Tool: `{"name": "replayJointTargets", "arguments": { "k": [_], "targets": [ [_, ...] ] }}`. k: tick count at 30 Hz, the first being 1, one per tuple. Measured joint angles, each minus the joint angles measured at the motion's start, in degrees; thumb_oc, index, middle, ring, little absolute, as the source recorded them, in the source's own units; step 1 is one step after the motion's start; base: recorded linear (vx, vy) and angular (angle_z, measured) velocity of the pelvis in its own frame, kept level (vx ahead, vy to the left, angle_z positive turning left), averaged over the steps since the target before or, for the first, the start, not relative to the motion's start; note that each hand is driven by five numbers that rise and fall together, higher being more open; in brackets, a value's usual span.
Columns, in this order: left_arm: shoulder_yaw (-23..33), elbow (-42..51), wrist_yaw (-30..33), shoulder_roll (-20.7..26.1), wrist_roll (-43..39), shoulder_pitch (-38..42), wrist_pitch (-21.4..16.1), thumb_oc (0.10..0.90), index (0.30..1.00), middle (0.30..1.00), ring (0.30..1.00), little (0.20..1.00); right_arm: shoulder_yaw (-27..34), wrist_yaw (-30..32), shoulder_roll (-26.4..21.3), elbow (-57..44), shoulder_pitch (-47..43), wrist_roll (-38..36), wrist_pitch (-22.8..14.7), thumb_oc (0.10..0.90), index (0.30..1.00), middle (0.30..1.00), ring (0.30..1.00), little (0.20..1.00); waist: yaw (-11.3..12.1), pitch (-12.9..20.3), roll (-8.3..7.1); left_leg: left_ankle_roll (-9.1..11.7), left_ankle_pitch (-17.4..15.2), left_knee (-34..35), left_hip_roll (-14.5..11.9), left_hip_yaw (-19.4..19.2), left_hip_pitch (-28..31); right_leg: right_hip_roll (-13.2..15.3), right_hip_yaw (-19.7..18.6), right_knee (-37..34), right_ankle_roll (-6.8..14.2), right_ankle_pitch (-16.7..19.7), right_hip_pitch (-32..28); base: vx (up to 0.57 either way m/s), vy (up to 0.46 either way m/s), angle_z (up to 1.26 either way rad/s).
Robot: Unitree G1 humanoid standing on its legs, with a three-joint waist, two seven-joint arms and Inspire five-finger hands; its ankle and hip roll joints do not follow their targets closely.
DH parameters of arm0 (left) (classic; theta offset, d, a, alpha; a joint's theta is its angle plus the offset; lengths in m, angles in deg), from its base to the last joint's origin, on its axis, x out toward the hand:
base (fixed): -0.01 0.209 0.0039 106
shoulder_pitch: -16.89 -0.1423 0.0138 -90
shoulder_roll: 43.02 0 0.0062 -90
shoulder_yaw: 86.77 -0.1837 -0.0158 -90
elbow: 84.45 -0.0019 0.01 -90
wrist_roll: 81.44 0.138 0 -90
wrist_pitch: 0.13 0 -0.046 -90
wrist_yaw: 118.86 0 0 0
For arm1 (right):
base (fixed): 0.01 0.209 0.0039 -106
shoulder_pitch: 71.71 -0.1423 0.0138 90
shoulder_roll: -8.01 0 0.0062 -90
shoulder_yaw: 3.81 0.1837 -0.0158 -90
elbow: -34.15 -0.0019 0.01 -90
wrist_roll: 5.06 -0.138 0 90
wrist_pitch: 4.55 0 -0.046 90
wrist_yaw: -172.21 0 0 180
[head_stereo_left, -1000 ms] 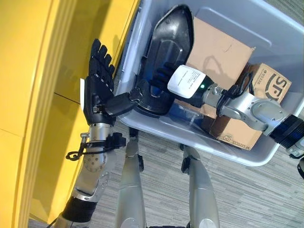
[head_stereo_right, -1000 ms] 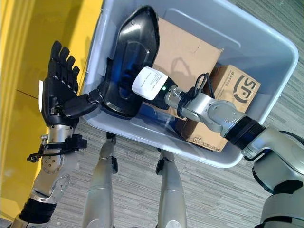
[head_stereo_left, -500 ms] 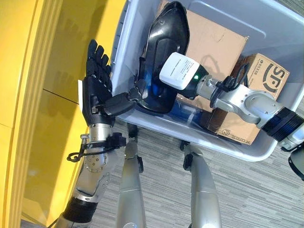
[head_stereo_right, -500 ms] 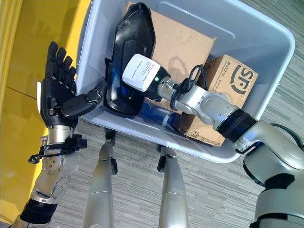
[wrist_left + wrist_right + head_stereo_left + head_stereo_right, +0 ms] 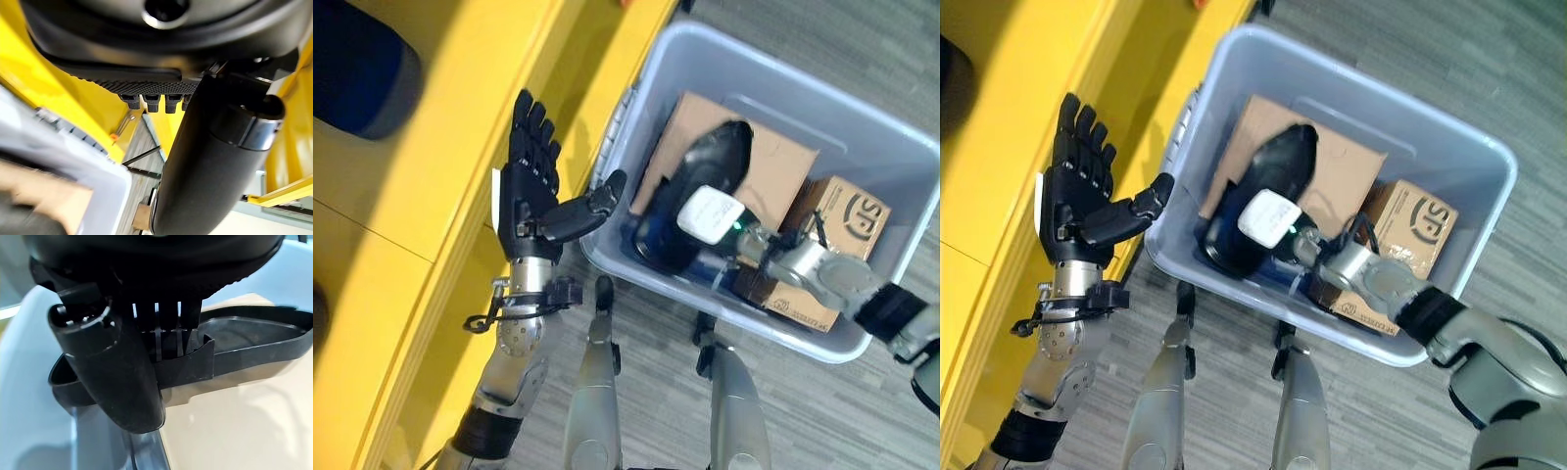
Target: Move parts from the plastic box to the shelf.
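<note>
The right hand [image 5: 1285,238] was clenched around the black molded part [image 5: 697,201] inside the grey plastic box [image 5: 1474,166], beside cardboard boxes [image 5: 850,220], while the left hand [image 5: 533,186] hovered released, fingers straight, against the yellow shelf [image 5: 440,157].

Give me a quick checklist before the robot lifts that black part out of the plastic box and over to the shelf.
1. Right robot hand on the black part: ok, thumb and fingers pinch its edge in the right wrist view.
2. Part free of the plastic box: not ok, it is inside, lying over the flat cardboard box.
3. Left robot hand ready to help: ok, open with straight fingers, beside the box's outer wall, holding nothing.
4. Yellow shelf has room: cannot tell, a dark blue object sits on it.
5. Small printed carton out of the way: ok, beside the right arm.
</note>
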State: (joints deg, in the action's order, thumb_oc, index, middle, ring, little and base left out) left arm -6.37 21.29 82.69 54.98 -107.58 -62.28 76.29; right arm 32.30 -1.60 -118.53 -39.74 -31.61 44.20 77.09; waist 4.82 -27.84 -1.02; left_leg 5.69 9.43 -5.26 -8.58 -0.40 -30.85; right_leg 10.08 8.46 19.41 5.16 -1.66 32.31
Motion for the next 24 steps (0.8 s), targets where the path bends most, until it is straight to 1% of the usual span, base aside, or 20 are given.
{"name": "replayJointTargets", "arguments": {
  "k": [2,4,6,8,9,11,12,14,15,17,21,23,24],
  "targets": [
    [1.3,0.0,-0.9,0.3,0.0,-0.9,0.6,0.9,1.0,1.0,1.0,1.0,3.8,-0.3,-3.9,-3.1,4.6,-1.0,-0.4,0.4,0.3,0.3,0.3,0.3,-0.3,-0.7,0.01,-0.2,-0.1,0.6,0.1,-0.2,2.9,-0.1,0.2,-2.7,0.5,1.0,-4.0,0.09,0.019,-0.01],
    [1.5,-0.1,-1.3,0.8,0.0,-1.5,1.0,0.9,1.0,1.0,1.0,1.0,8.7,-0.5,-5.4,-5.4,9.2,-3.5,0.0,0.4,0.3,0.3,0.3,0.3,-0.5,-1.5,-0.06,-0.4,-0.3,1.4,0.1,-0.7,6.1,-0.2,0.4,-5.0,0.7,1.7,-7.9,0.12,0.016,-0.04],
    [3.1,0.1,-3.0,2.0,-0.1,-3.4,1.4,0.9,1.0,1.0,1.0,1.0,16.9,-0.9,-7.9,-11.8,14.8,-5.7,-0.4,0.4,0.3,0.3,0.3,0.3,-1.5,-1.7,0.05,-0.6,-0.5,2.9,0.0,-1.1,10.2,-0.4,0.6,-9.1,1.0,3.1,-13.0,0.12,0.024,-0.07],
    [4.7,0.2,-3.6,2.1,-0.1,-4.5,1.7,0.9,1.0,1.0,1.0,1.0,23.7,-0.6,-8.8,-16.6,18.7,-9.7,-0.8,0.4,0.3,0.3,0.3,0.3,-2.0,-1.6,0.02,-0.9,-1.1,3.7,0.0,-1.4,13.4,-0.5,0.6,-12.2,1.2,3.9,-17.1,0.13,0.038,-0.08],
    [5.5,0.5,-4.1,2.2,-0.1,-4.7,1.7,0.9,1.0,1.0,1.0,1.0,27.2,-0.5,-9.2,-18.6,20.1,-11.4,-1.1,0.4,0.3,0.3,0.3,0.3,-2.4,-1.6,0.07,-1.2,-1.8,3.8,0.0,-2.0,14.4,-0.6,0.5,-13.7,1.2,4.5,-18.6,0.14,0.039,-0.12],
    [7.4,0.8,-5.3,2.0,-0.3,-5.3,2.0,0.9,1.0,1.0,1.0,1.0,32.5,-0.1,-10.1,-21.9,21.3,-13.7,-1.5,0.4,0.3,0.3,0.3,0.3,-3.4,-1.5,0.1,-1.3,-2.2,4.2,0.1,-2.3,16.0,-0.6,0.4,-16.2,1.5,5.4,-20.9,0.09,0.016,-0.07],
    [7.9,0.8,-5.9,2.0,-0.5,-5.6,2.0,0.9,1.0,1.0,1.0,1.0,35.5,0.0,-10.7,-23.9,22.7,-14.3,-1.9,0.4,0.3,0.3,0.3,0.3,-3.2,-1.4,0.21,-1.0,-1.8,4.6,0.3,-2.4,16.3,-0.7,0.4,-17.3,1.6,6.2,-21.6,0.12,0.025,-0.05],
    [8.3,0.8,-6.1,2.0,-0.6,-5.6,2.3,0.9,1.0,1.0,1.0,1.0,38.7,0.1,-11.8,-25.9,23.2,-16.2,-2.5,0.4,0.3,0.3,0.3,0.3,-3.9,-1.4,0.22,-1.0,-1.8,4.9,0.5,-2.8,17.4,-0.8,0.3,-19.1,1.7,7.0,-23.1,0.15,0.036,-0.05],
    [8.9,0.9,-6.9,1.8,-0.7,-6.3,2.5,0.9,1.0,1.0,1.0,1.0,39.5,-0.3,-12.0,-26.6,23.2,-16.9,-2.6,0.4,0.3,0.3,0.3,0.3,-3.6,-1.4,0.2,-0.9,-1.8,5.7,0.7,-3.2,18.6,-0.8,0.1,-20.0,1.7,7.3,-24.1,0.1,0.025,-0.14],
    [10.3,1.7,-8.4,1.9,-0.7,-8.8,2.5,0.9,1.0,1.0,1.0,1.0,42.5,-0.7,-13.1,-29.0,24.6,-20.9,-3.7,0.4,0.3,0.3,0.3,0.3,-3.9,-1.2,0.2,-1.0,-1.8,7.7,0.9,-4.4,22.0,-0.6,-0.2,-22.2,1.9,7.9,-27.1,0.06,0.018,-0.19],
    [12.4,2.8,-9.0,1.9,-0.6,-10.0,2.8,0.9,1.0,1.0,1.0,1.0,46.0,-1.7,-14.8,-31.6,25.3,-25.4,-4.9,0.4,0.3,0.3,0.3,0.3,-4.6,-0.6,0.05,-1.0,-1.8,8.8,0.9,-5.6,25.0,-0.6,-0.4,-23.8,1.8,8.2,-29.8,0.07,0.011,-0.09],
    [12.4,2.9,-10.2,2.0,-0.5,-10.4,2.8,0.9,1.0,1.0,1.0,1.0,46.8,-2.7,-16.3,-31.8,25.4,-29.1,-5.7,0.4,0.3,0.3,0.3,0.3,-4.8,1.7,0.09,-1.0,-2.4,9.0,0.8,-6.2,25.3,-0.4,-0.5,-24.2,1.8,8.2,-30.0,0.07,-0.003,-0.1],
    [12.5,3.0,-11.0,2.0,-0.4,-10.3,2.7,0.9,1.0,1.0,1.0,1.0,47.5,-3.7,-17.3,-31.8,25.4,-32.6,-5.9,0.4,0.3,0.3,0.3,0.3,-4.7,2.9,0.01,-1.0,-2.4,9.4,0.6,-6.5,25.4,-0.7,-0.8,-24.3,1.8,8.2,-29.8,0.06,-0.013,-0.1]
  ]
}}
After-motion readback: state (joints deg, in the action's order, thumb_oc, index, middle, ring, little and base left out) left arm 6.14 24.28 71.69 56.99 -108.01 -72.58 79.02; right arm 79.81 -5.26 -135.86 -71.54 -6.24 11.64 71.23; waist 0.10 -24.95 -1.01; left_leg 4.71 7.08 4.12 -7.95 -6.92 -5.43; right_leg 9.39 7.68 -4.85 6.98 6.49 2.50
